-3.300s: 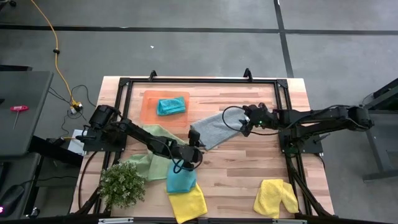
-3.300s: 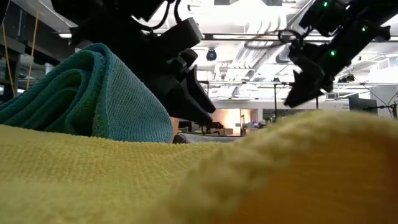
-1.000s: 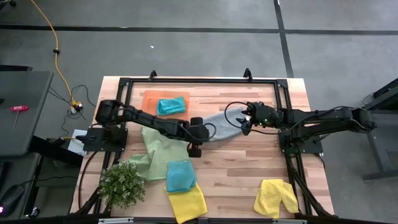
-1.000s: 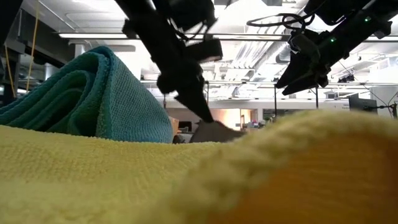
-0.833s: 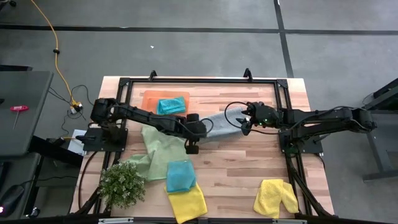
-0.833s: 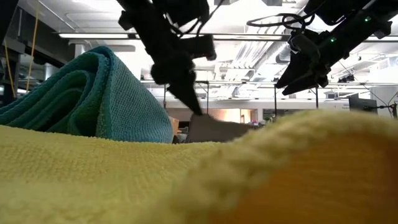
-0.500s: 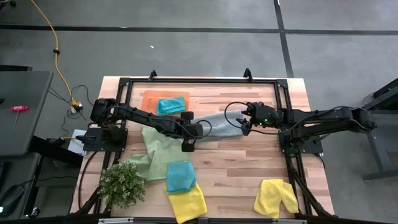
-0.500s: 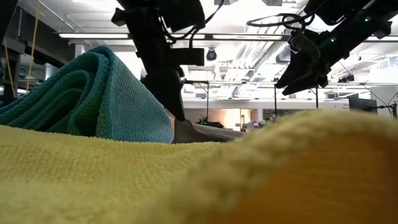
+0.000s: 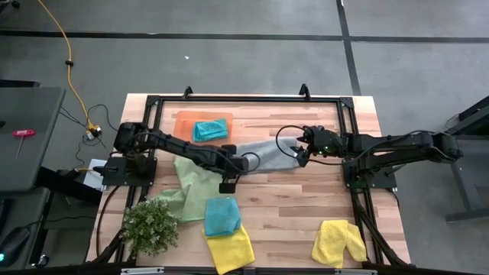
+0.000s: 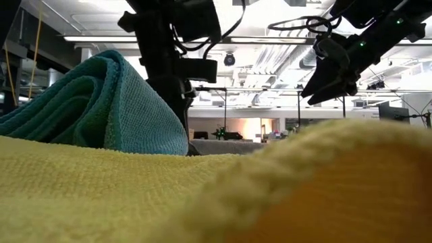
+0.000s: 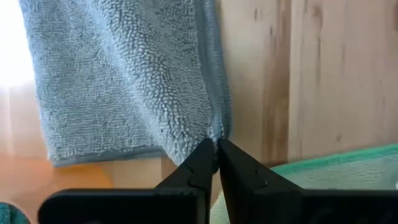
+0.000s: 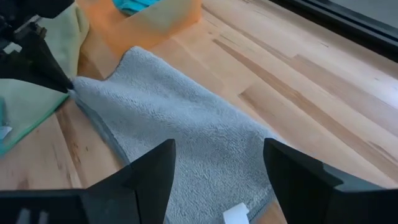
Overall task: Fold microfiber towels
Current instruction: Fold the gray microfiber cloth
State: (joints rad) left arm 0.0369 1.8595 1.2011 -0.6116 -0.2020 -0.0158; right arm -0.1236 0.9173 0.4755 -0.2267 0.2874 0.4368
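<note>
- The left hand (image 11: 216, 163) has its two dark fingers pressed together at the tips, pinching the corner of the soft grey microfiber towel (image 9: 263, 156), which lies stretched out on the pale wooden surface (image 9: 306, 206) near the middle.
- In the left wrist view the pinched corner sits right at the fingertips (image 11: 205, 155), with the towel's hemmed edge running away from them over the wood.
- The left arm reaches from its base at the surface's left side, out low across the light green cloth (image 9: 191, 187), to the grey towel's left end.
- The right hand (image 9: 300, 155) stands with its fingers wide apart, holding nothing; it hovers over the grey towel's right end, and the right wrist view shows the towel lying flat between and beyond its two fingers (image 12: 152, 171).
- The right arm stretches in from the right side, roughly level and pointing towards the left hand.
- A folded teal-blue cloth (image 9: 210, 130) rests on the flat orange rectangular tray (image 9: 183, 122) at the far side.
- Another teal-blue cloth (image 9: 221, 216) lies partly on a yellow cloth (image 9: 233, 248) at the near edge, just beside the small bushy green plant (image 9: 150, 227).
- A second yellow cloth (image 9: 338, 242) lies at the near right.
</note>
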